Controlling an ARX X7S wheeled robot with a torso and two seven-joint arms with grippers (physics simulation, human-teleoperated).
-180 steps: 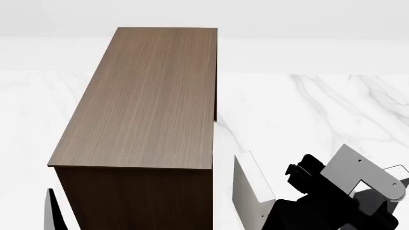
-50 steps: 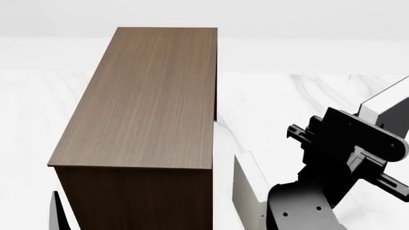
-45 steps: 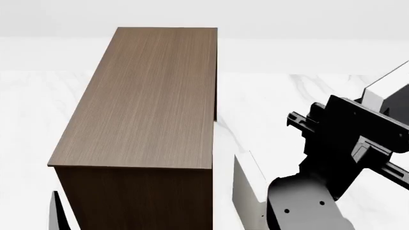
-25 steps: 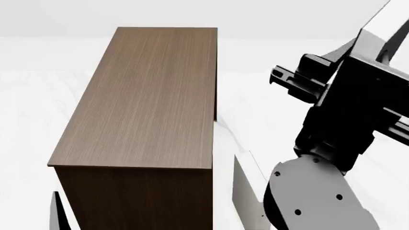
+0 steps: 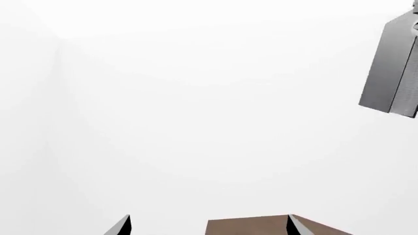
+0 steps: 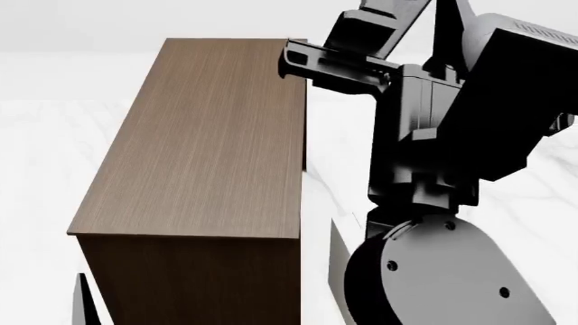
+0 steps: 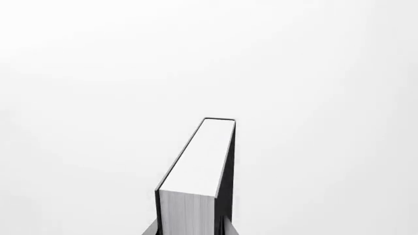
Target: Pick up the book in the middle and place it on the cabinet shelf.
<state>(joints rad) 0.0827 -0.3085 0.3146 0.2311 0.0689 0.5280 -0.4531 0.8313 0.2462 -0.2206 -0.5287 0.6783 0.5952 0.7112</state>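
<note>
The book (image 7: 199, 161), dark grey with white page edges, stands on edge between the fingers of my right gripper (image 7: 189, 229), which is shut on its lower end. In the head view my right arm (image 6: 451, 135) is raised high beside the cabinet shelf (image 6: 208, 135), its gripper rail (image 6: 334, 62) over the far right corner of the brown top; the book is hidden there. In the left wrist view my left gripper (image 5: 209, 230) is open and empty, the cabinet shelf (image 5: 251, 226) lies just beyond it, and a grey slab (image 5: 388, 63), likely the book, hangs in the air.
A pale off-white book (image 6: 336, 261) stands on the white marble floor (image 6: 36, 156) right of the cabinet, mostly hidden by my right arm. A thin black and white sliver (image 6: 83, 301) shows at the cabinet's lower left.
My right arm has swung up from low at the right and leftward, carrying the book to the cabinet's far right corner. The cabinet and the pale book have not moved.
</note>
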